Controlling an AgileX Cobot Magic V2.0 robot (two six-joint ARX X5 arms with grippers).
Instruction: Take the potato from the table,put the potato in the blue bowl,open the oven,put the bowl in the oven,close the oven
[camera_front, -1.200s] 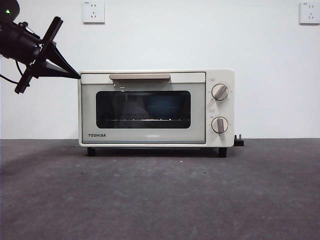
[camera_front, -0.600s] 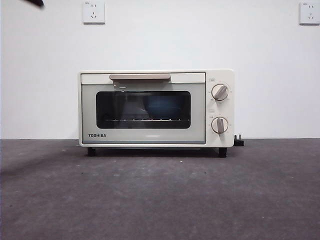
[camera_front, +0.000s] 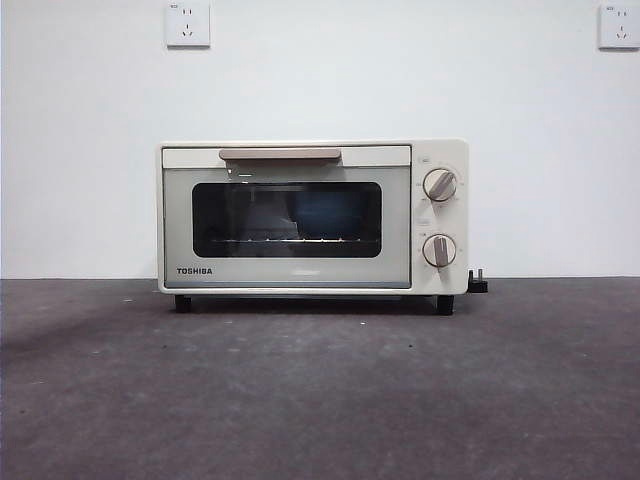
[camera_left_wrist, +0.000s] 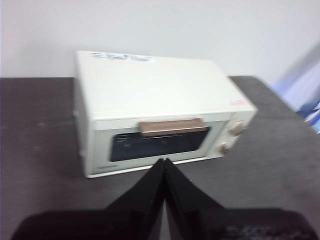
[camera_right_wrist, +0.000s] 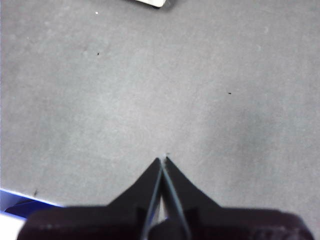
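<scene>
Left gripper (camera_left_wrist: 164, 162) and right gripper (camera_right_wrist: 163, 160): fingers clenched, grasping nothing, hanging above desk (camera_front: 320, 390). Oven (camera_front: 312, 215) standing shut, blue bowl (camera_front: 335, 212) showing inside. Door probably stiff; take hold at handle (camera_front: 279, 154), centre.

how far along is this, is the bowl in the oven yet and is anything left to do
It looks finished. The oven door is shut, and a blue shape behind the glass looks like the bowl on the rack; the potato can't be made out. Nothing is in hand: the left gripper is shut and empty, facing the oven from above, and the right gripper is shut over bare table. No step appears left.
</scene>
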